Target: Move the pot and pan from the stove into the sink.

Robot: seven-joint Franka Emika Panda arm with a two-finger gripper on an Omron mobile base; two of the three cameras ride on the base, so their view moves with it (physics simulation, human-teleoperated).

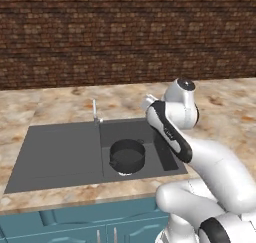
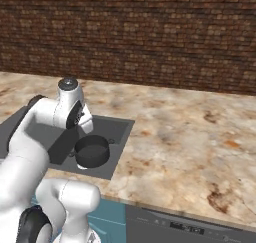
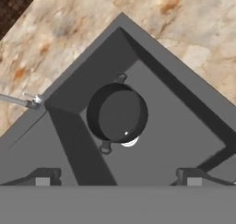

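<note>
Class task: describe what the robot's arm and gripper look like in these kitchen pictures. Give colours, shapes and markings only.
The arm is built of glossy white, rounded segments with dark joints; one long black band runs along a link, and a grey-black round cap tops one joint. No cables or lettering show. The gripper ends in two small dark grey fingertips, each with a pale square pad.

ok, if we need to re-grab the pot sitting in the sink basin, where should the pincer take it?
Probably from straight above, pinching the pot's rim wall, one finger inside and one outside. It stands upright and open-topped in the sink basin. Its side handles look small, and the basin walls hinder a sideways approach.
</note>
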